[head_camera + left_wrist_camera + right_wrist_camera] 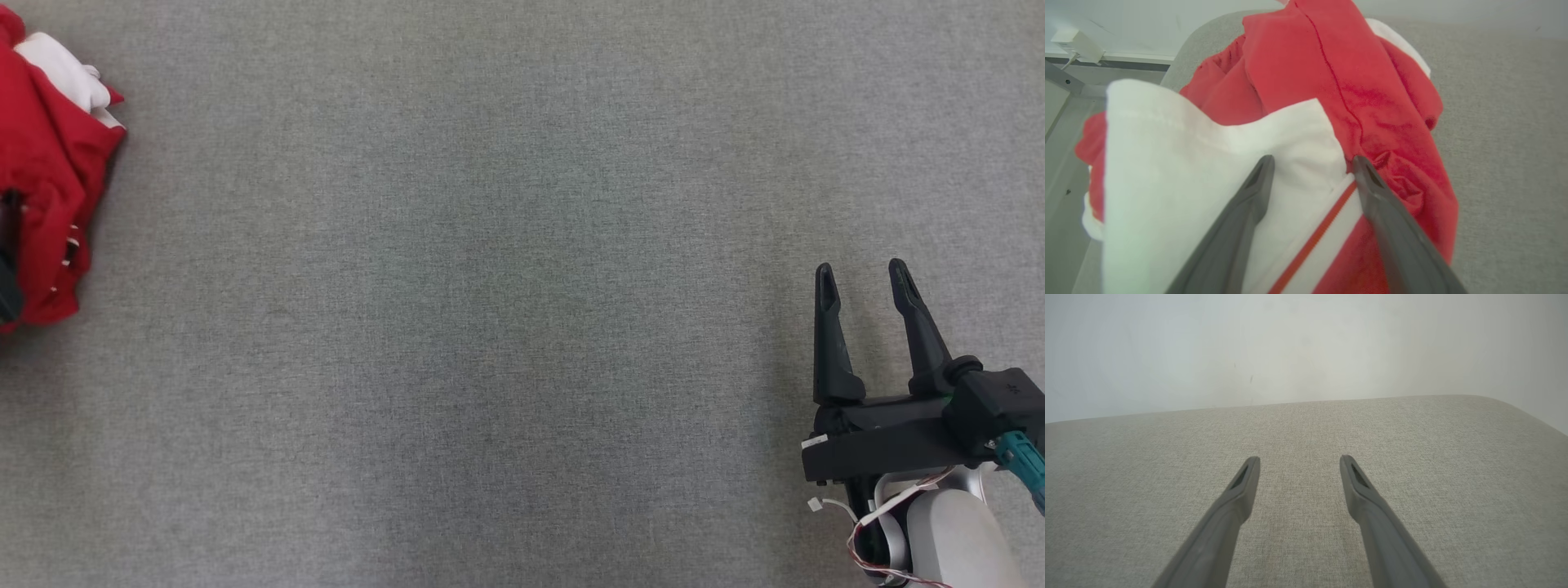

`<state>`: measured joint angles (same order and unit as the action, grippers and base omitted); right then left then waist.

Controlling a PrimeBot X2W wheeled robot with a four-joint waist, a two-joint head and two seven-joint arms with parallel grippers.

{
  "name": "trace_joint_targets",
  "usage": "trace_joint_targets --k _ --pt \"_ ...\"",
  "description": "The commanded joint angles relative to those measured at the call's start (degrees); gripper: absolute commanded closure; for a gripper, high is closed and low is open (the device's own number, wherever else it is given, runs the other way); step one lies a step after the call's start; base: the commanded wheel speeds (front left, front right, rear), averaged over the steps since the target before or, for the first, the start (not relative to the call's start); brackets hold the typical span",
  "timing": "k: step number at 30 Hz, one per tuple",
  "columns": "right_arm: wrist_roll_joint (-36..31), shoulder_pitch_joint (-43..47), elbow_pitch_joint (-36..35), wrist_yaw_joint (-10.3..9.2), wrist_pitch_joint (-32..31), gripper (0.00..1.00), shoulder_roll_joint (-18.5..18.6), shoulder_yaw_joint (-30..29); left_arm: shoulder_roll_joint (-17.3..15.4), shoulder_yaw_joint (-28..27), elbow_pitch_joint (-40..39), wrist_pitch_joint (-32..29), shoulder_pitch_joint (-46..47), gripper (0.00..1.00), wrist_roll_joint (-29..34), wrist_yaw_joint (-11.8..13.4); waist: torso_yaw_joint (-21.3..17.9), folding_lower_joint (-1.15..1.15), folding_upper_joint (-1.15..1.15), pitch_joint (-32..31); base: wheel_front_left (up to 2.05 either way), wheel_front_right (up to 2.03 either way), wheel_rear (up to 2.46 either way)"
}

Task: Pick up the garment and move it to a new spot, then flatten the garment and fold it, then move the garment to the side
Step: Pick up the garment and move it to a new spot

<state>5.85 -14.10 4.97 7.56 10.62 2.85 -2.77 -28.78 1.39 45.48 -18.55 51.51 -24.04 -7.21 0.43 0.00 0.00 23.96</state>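
Note:
A red and white garment (49, 163) lies crumpled at the far left edge of the grey table in the head view. In the left wrist view the garment (1298, 94) sits close up, red cloth bunched behind a white panel with a red stripe. My left gripper (1312, 163) is open, its two fingertips just over the white panel and the red seam, with cloth under the gap. My right gripper (861, 273) stands open at the lower right of the table, far from the garment, with nothing between its fingers (1249, 473).
The grey fabric-covered table (490, 327) stretches between the garment and my right gripper. Its rounded far edge (1306, 402) meets a pale wall. Beyond the table's left edge lies a pale floor with a white box (1077, 45).

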Motion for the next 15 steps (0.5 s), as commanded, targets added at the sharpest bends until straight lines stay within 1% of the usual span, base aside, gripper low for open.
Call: trace_joint_targets --k 1,5,6,7,8,9,15 --pt "-0.4 -0.2 -0.2 -0.14 0.1 0.00 0.1 0.1 -0.3 0.4 0.6 -0.5 -0.7 0.00 -0.4 -0.2 -0.1 0.00 0.00 0.0 0.00 0.00 0.00" --pt "0.0 0.1 -0.1 -0.14 0.3 0.00 0.1 0.5 -0.7 2.4 3.3 -3.5 -1.6 0.00 -1.2 -0.3 -0.6 0.00 0.00 -0.2 0.00 0.00 0.00" --pt "0.1 0.1 0.1 -0.14 0.3 0.00 0.1 0.5 -0.6 3.3 3.5 -3.9 -1.8 0.33 -1.2 -0.3 -0.7 0.00 0.00 -0.2 0.00 0.00 0.00" --pt "0.2 0.0 0.2 -0.14 0.3 0.00 0.1 0.6 -0.5 3.8 3.4 -3.2 -1.8 0.33 -2.0 -0.3 -0.8 0.00 0.00 -0.3 0.00 0.00 0.00" --pt "0.3 -0.1 0.3 -0.14 0.4 0.00 0.1 0.6 -0.7 4.1 3.2 -2.3 -1.7 0.95 -2.3 -0.2 -0.9 0.00 0.00 -0.4 0.00 0.00 0.00" --pt "0.4 -0.1 0.4 -0.14 0.4 0.00 0.1 0.6 -1.2 4.5 3.3 -1.7 -1.7 1.00 -2.1 -0.2 -0.9 0.00 0.00 -0.6 0.00 0.00 0.00" --pt "1.3 0.6 1.7 -0.14 1.0 0.00 0.1 0.7 -2.7 5.4 2.9 6.0 0.9 1.00 -1.0 -0.2 -0.7 0.00 0.00 -2.9 0.00 0.00 0.00"
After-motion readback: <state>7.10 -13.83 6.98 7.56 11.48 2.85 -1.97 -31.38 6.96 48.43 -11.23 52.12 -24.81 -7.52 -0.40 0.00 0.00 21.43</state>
